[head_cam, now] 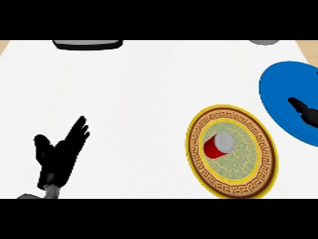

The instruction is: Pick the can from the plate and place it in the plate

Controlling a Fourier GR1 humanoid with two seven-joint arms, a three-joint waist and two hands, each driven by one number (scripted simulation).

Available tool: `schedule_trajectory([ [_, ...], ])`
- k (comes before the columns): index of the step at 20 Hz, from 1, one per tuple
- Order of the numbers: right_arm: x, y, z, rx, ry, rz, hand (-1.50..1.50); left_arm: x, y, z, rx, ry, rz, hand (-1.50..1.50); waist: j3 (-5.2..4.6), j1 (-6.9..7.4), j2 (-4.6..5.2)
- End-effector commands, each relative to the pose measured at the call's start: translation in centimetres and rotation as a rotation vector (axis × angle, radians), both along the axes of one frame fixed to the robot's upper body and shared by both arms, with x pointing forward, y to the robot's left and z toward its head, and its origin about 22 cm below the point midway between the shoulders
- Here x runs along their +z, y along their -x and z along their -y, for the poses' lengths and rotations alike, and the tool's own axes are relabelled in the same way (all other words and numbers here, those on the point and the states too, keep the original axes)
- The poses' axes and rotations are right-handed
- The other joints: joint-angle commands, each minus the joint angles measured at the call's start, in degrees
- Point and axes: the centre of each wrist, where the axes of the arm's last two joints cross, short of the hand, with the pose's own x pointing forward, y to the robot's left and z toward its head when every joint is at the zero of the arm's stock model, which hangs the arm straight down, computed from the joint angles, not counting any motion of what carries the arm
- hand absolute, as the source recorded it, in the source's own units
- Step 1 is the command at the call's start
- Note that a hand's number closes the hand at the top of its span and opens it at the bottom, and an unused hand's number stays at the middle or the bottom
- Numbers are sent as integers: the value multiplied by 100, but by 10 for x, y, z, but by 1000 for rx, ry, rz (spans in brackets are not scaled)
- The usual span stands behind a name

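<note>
White counter (141, 93), seen from the head view.

- Red can (216, 146) sits on the patterned plate with the gold rim (247, 186), a little left of the plate's middle. Its silver end shows toward the view's upper right and the red wall below-left of that. Whether it stands upright or leans cannot be told from this angle.
- Blue plate (285, 84) lies just beside the patterned plate, up and to the right. No can on it yet.
- Right hand (314, 116) hangs over the blue plate's right part, thumb and fingers spread apart, holding nothing. It is near the can but apart from it.
- Left hand (60, 154) rests at the lower left, fingers straight and pointing up, empty, well apart from both plates.
- Dark grey object (87, 44) at the far edge; too cut off to name.

Handling, as judgement: the can likely counts as light and stiff, with a smooth round wall that may slip or roll if nudged from one side only. The best hold would be across the red wall at mid-height, thumb opposite fingers, away from the silver end. The plate under it may slide if pressed. The pick is not yet begun; the right hand is the nearer one for it.
</note>
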Motion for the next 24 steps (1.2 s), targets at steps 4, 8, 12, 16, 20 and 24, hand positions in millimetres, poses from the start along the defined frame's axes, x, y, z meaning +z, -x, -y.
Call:
schedule_trajectory([
  [4,4,31,18,31,113,-36,-150,3,-3,10,-5,25,-26,0,-2,70,-14],
  [8,14,48,13,150,343,-276,-150,-9,3,11,5,25,-51,0,-15,9,-23],
  [12,40,41,-7,235,501,-397,-150,3,-13,4,-4,10,-23,0,-14,62,-13],
  [16,56,45,-29,227,585,-496,-150,5,5,11,-7,18,-15,0,-8,115,-24],
  [20,65,55,-67,226,627,-535,-150,7,-2,9,9,22,-19,0,-7,91,-21],
  [24,39,55,-104,200,625,-552,-150,1,2,15,-6,-8,-17,0,-3,104,-11],
])
